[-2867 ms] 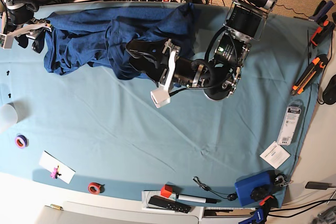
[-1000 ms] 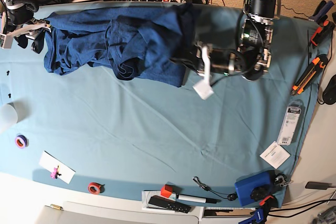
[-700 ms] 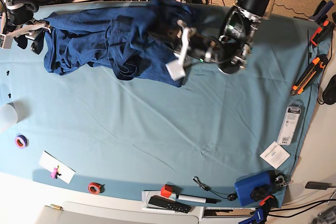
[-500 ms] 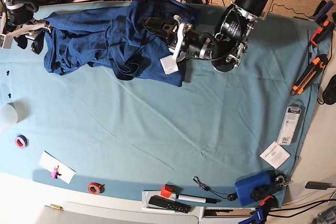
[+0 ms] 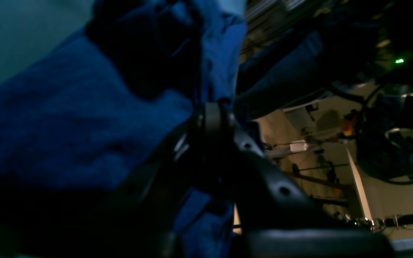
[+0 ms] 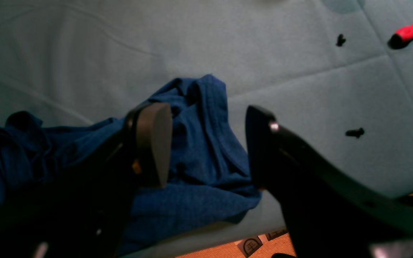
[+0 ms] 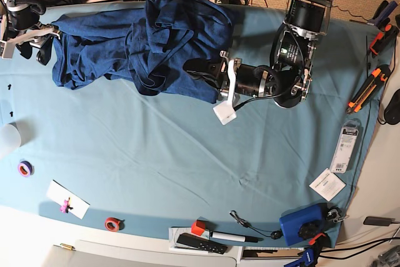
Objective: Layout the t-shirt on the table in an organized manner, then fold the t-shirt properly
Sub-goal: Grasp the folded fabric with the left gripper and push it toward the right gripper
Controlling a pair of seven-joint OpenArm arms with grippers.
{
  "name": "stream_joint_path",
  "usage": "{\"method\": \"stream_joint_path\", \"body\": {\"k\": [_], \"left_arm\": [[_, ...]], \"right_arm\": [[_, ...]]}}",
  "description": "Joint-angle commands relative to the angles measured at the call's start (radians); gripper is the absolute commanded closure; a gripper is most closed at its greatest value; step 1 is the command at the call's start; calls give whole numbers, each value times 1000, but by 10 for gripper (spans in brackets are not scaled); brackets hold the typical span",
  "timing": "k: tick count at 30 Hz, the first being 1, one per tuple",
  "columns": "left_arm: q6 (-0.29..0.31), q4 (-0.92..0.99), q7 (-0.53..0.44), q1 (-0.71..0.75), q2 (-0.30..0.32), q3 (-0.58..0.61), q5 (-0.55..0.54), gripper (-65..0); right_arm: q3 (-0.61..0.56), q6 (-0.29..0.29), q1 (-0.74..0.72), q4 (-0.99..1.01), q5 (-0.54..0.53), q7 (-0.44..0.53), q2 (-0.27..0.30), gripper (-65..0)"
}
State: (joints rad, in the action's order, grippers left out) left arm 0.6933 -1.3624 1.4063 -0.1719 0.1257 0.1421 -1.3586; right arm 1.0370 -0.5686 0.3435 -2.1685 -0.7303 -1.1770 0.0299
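The navy t-shirt [image 7: 125, 45] lies bunched along the far edge of the teal-covered table [image 7: 187, 161]. Its right part is heaped in folds. My left gripper [image 7: 189, 65] reaches in from the right and is held well above the shirt's right edge. In the left wrist view that left gripper [image 5: 212, 120] is shut, and t-shirt [image 5: 84, 118] fabric lies beyond its bare tips. My right gripper [image 7: 37, 45] stands at the shirt's left end. In the right wrist view the right gripper [image 6: 206, 143] is open, and a corner of the t-shirt [image 6: 203, 154] lies under the gap, near the table's edge.
An orange utility knife [image 7: 367, 89] and clamps [image 7: 382, 29] lie at the right edge, with white cards [image 7: 348, 145] below them. A blue device [image 7: 302, 223], a remote [image 7: 200, 243] and a red tape roll [image 7: 113, 223] line the near edge. A purple tape roll [image 7: 25, 168] sits at left.
My left gripper pulled shirt fabric right, swung it up toward the far edge, then came back above the shirt's right edge. The shirt's right part now lies heaped higher. The right arm stayed put.
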Motion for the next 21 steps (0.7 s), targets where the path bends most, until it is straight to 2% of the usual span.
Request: {"method": "stream_joint_path", "body": {"k": [1,7,10,12,18,21], "left_arm": [[5,-17,-10,-19,3,0,-32,0],[5,-36,-10,-5,12,2,-28,0],[5,-85,-10,3,26,22,37,0],[5,-132,-10,11,42,52,84,0],[5,-266,-10,25,98,184,90,0],[5,-286,-10,25,119,242,187,0]], "right_arm": [[5,1,0,-16,-13,29,12,-324],[5,1,0,-16,-13,28,11,-324],[5,1,0,-16,-13,27,12,-324],[5,1,0,-16,-13,28,11,-324],[5,1,0,-16,-13,28,12,-324],[5,1,0,-16,-13,28,12,-324]]}}
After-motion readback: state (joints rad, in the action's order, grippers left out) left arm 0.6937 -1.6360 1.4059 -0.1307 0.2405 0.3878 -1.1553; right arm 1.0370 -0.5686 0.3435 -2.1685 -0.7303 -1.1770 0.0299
